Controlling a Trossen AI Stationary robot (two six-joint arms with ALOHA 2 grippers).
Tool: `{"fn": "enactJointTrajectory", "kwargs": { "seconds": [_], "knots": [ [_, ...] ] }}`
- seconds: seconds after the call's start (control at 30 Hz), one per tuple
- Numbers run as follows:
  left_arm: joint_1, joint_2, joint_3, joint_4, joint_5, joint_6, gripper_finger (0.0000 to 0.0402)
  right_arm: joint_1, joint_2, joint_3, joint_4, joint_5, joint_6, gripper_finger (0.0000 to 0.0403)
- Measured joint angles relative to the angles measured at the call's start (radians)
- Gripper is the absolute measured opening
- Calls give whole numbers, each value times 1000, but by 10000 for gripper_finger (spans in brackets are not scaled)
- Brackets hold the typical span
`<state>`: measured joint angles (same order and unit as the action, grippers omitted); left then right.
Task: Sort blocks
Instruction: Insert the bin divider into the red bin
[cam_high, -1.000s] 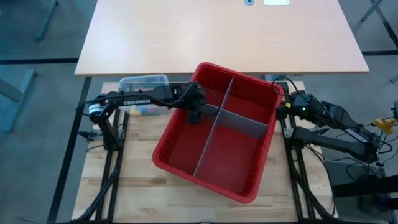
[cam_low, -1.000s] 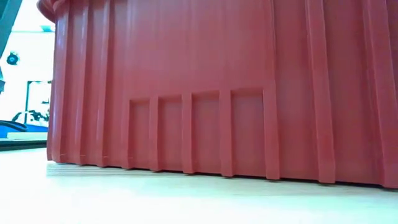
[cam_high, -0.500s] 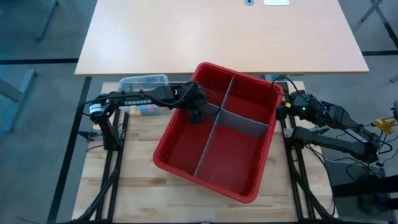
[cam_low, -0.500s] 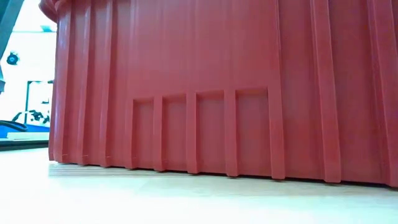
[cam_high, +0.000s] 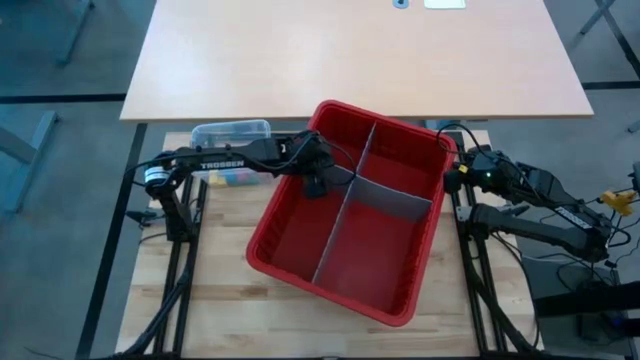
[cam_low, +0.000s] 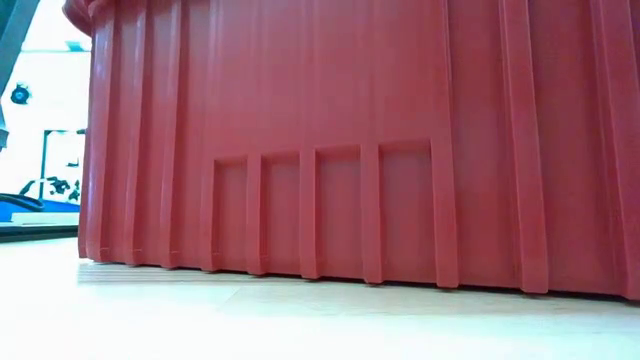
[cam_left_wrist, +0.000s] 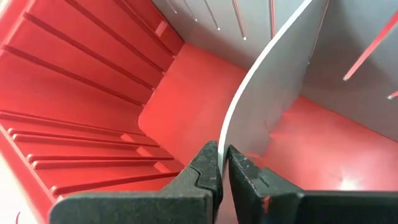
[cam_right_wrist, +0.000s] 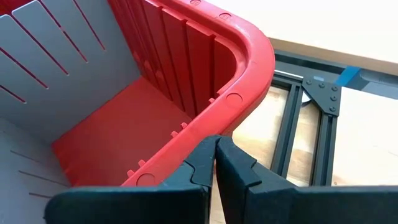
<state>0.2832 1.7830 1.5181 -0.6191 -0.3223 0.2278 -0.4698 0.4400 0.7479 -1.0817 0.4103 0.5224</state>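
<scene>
You have one red bin on the worktop, turned at a slant to the worktop's edges, and two grey slotted divider panels inside it that cross and split it into four compartments. All four compartments that show in the high view look bare; no block lies on the red floor where you can see it. Behind the bin's left corner sits one small clear tub with its lid on, and inside it, half hidden under the left arm, you can make out a small cluster of blocks with yellow, green and blue showing; how many there are and which way they lie cannot be told. Your left gripper reaches over the bin's left rim and hangs inside it right at the top edge of a curved divider panel, its fingers pressed together with the panel's edge meeting them at the tips. Your right gripper sits at the bin's right far corner, just outside the rim, fingers pressed together and holding nothing. The low view is filled by the bin's ribbed red wall.
</scene>
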Motion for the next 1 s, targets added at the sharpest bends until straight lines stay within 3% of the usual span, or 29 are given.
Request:
{"fn": "enactJointTrajectory", "kwargs": {
  "seconds": [1.0],
  "knots": [
    [1,1,0,23,-29,77,0,0,0,0,0,0,1,0]
  ]
}}
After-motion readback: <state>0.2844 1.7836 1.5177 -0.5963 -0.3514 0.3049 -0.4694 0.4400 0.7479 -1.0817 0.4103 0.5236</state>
